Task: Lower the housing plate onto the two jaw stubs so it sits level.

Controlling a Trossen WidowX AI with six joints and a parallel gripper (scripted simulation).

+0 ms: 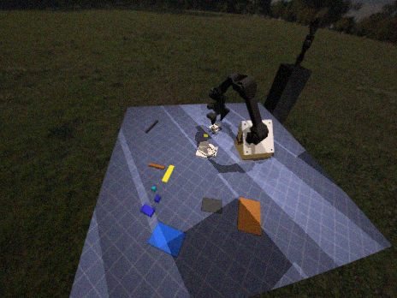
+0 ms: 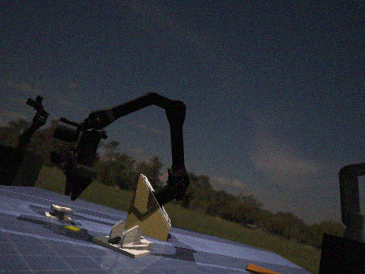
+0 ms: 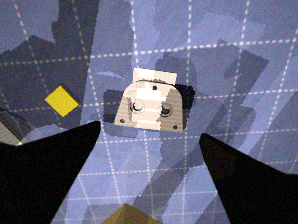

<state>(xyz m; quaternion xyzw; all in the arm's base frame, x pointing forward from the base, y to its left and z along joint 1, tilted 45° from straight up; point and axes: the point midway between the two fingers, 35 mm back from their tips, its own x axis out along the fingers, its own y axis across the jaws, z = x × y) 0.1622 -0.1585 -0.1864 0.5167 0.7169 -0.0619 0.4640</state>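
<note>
My gripper (image 1: 217, 121) (image 2: 75, 197) (image 3: 151, 131), spread wide with nothing between its fingers, hangs above the table (image 1: 128, 240) (image 2: 23, 244) (image 3: 165, 15). In the wrist view the housing plate (image 1: 215, 128) (image 2: 61, 208) (image 3: 150, 112), pale and rounded at one end, lies ahead of my fingertips, its straight edge facing me and open room on both sides. A yellow square (image 1: 205, 135) (image 2: 72, 228) (image 3: 62, 101) lies flat to one side, near but apart. Beyond it in the top view is the pale base (image 1: 199, 153) (image 2: 138, 254), two upright jaws on it, well clear of the housing plate's edges.
</note>
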